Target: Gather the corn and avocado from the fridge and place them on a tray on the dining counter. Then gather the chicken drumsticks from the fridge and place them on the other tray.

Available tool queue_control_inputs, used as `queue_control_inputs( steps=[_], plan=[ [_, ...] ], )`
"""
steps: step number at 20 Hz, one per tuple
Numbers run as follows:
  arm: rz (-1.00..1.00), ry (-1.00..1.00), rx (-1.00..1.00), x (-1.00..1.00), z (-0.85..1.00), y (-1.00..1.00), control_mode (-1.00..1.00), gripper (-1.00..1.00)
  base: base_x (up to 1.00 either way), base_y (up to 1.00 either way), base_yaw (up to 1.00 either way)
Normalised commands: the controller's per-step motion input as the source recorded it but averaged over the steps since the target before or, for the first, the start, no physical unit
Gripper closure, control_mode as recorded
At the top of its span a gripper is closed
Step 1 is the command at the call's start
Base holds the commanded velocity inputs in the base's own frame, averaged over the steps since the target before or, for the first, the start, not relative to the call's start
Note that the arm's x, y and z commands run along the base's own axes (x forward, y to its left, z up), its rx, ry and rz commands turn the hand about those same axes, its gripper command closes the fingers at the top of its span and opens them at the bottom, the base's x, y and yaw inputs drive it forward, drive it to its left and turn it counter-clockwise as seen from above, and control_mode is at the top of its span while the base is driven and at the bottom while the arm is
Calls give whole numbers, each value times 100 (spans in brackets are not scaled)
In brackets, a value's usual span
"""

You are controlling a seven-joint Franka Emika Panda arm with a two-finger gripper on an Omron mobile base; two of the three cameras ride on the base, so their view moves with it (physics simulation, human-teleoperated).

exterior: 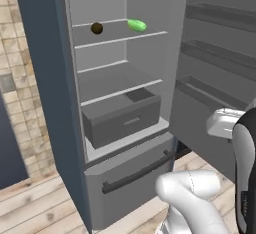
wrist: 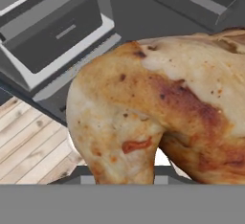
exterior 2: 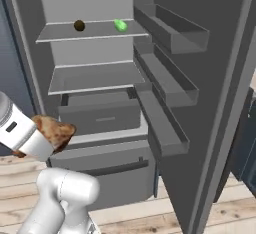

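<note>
A browned chicken drumstick (wrist: pixel 158 108) sits close before the hand camera, hiding the fingertips. From the right base view the drumstick (exterior 2: pixel 56 130) sticks out of my gripper (exterior 2: pixel 46 139), which is shut on it, low and to the left in front of the open fridge (exterior 2: pixel 95 53). From the left base view my white hand (exterior: pixel 222 123) hangs at the right, beside the fridge door. The corn and the avocado are on the top fridge shelf; the trays are out of view.
On the top shelf (exterior: pixel 120 38) lie a dark round item (exterior: pixel 97 28) and a green oblong item (exterior: pixel 136 25). A grey drawer (exterior: pixel 122 118) stands partly pulled out below. The door shelves (exterior 2: pixel 165 123) jut out on the right. Wooden floor (wrist: pixel 28 137) lies underneath.
</note>
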Motion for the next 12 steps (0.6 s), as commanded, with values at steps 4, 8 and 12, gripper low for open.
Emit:
queue_control_inputs(
  steps=[4, 8, 12],
  plan=[
    [0, 0, 0, 0, 0, 0, 100, 100, -76, 43, -4],
    [0, 0, 0, 0, 0, 0, 100, 100, -77, 45, -5],
    [0, 0, 0, 0, 0, 0, 100, 100, -85, 41, -8]
  ],
)
